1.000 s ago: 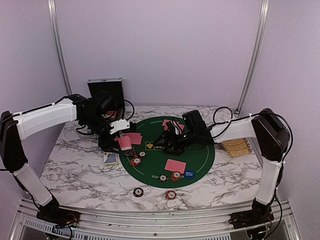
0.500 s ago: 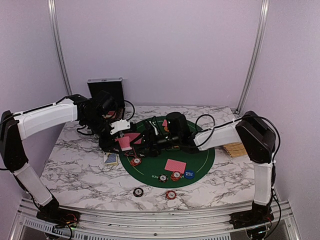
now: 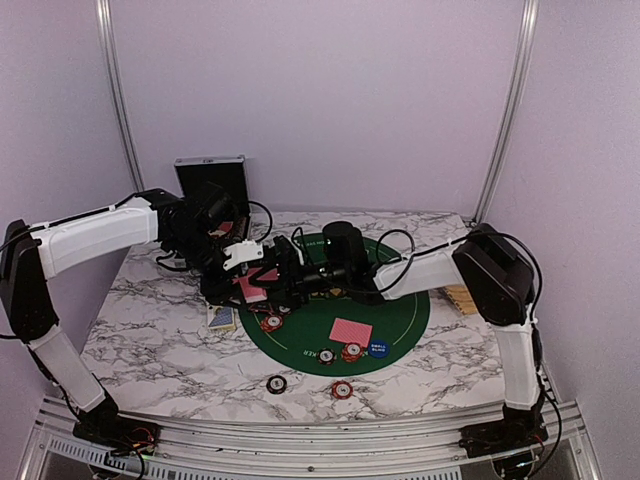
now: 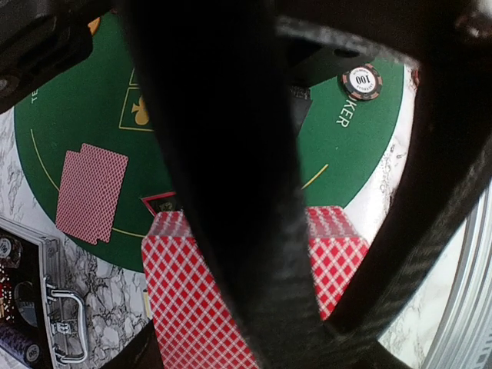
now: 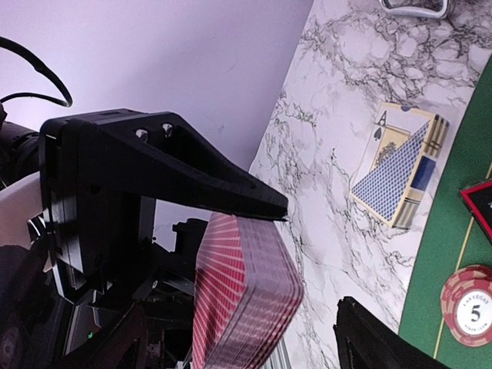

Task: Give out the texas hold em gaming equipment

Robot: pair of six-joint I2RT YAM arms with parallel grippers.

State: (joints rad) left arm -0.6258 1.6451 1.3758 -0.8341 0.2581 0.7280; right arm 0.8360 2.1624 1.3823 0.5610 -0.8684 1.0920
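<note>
While the right gripper (image 5: 311, 257) stands with its fingers (image 5: 192, 173) spread wide, we see the deck (image 5: 246, 296) of pink-red-backed cards between them in the right wrist view. One finger stands to the left of the deck and the other to the right. The left gripper (image 3: 247, 275) pinches that deck, its fingers pressed onto the stack, and holds it off the table above the left rim of the round green mat (image 3: 405, 310). In the left wrist view the deck shows at the lower middle, half hidden by a dark bar crossing close to the lens.

Just below the deck, a red-orange chip (image 3: 272, 322) lies on the mat. A blue-backed card box (image 3: 222, 316) rests on the marble table (image 3: 150, 340) just off the mat's left edge. Toward the mat's near side we find two overlapping face-down cards (image 3: 351, 331). In front of them sit a black mat chip (image 3: 326, 356), an orange mat chip (image 3: 352, 351) and a blue marker disc (image 3: 377, 349). Another face-down pair (image 4: 91, 192) lies on the mat toward the black case (image 3: 210, 175). Near the table's front edge a lone black chip (image 3: 276, 384) and a lone red chip (image 3: 342, 389) sit apart on the marble. A straw basket (image 3: 462, 298) shows partly behind the right arm.
</note>
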